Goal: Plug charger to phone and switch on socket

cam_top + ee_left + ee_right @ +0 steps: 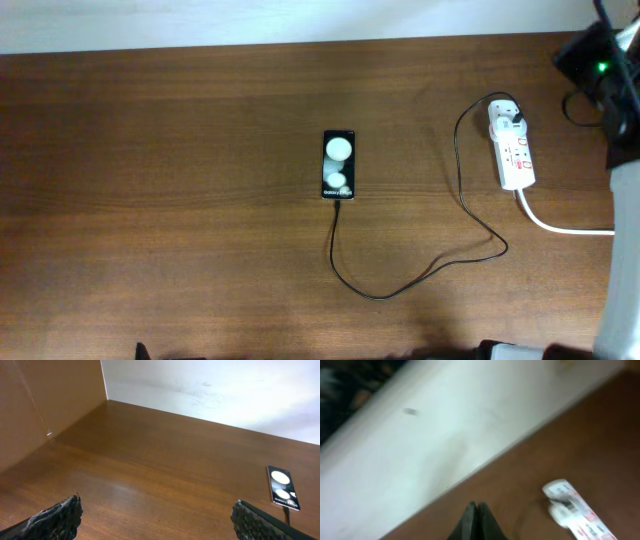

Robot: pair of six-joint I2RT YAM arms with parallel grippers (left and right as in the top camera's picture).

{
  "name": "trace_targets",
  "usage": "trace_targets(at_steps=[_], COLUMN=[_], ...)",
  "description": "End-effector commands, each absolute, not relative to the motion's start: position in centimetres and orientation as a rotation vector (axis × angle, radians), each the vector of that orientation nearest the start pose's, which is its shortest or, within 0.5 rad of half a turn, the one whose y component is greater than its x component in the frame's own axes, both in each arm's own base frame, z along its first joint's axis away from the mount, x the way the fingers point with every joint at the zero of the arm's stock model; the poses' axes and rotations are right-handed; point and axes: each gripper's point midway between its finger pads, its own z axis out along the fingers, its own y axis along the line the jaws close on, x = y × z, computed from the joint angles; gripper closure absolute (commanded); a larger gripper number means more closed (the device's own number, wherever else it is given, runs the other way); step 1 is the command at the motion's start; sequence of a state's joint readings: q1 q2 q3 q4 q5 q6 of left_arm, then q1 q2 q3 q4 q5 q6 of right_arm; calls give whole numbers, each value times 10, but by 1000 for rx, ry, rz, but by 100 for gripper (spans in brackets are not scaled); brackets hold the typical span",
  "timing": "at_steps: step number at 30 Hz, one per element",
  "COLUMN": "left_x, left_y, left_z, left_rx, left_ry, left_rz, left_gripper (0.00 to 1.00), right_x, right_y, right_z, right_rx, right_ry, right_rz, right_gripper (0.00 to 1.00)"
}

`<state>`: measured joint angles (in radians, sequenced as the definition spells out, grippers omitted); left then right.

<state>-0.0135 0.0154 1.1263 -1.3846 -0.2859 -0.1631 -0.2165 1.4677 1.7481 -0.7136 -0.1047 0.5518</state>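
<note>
Counting one phone (pixel 338 164), one charger (pixel 332 240), one socket (pixel 514 150); left hand (pixel 155 512) released, right hand (pixel 476 508) clenched.

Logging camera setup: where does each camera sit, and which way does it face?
Overhead: above the table, looking straight down on phone, cable and power strip; right arm at one edge.
Left wrist: low, facing across the table to the wall; open left tool at bottom.
Right wrist: blurred, facing wall and power strip; shut right tool at bottom.
Shared: overhead and left wrist both show the phone.
</note>
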Motion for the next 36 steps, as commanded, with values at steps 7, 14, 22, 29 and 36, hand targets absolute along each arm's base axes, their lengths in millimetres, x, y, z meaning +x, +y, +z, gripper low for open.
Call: trace_targets(at_steps=[7, 14, 22, 29, 36], left_x=[40, 40, 65, 109, 159], left_y=[50, 50, 49, 49, 48], left_z=[299, 299, 310, 312, 286], left_rx=[-355, -355, -357, -358, -356], left_ry=[1793, 1793, 1724, 1644, 1614], left_rz=[141, 141, 126, 110, 101], left_gripper=[1, 1, 1, 1, 1], right_x=[398, 381, 370, 360, 348], right_y=[-37, -34, -33, -31, -30], right_z=[453, 460, 467, 474, 486], right_rx=[398, 397, 393, 388, 379], right_ry=[1818, 1814, 1798, 1781, 1750], right_rz=[250, 252, 253, 254, 255], right_gripper=[95, 91, 88, 88, 88])
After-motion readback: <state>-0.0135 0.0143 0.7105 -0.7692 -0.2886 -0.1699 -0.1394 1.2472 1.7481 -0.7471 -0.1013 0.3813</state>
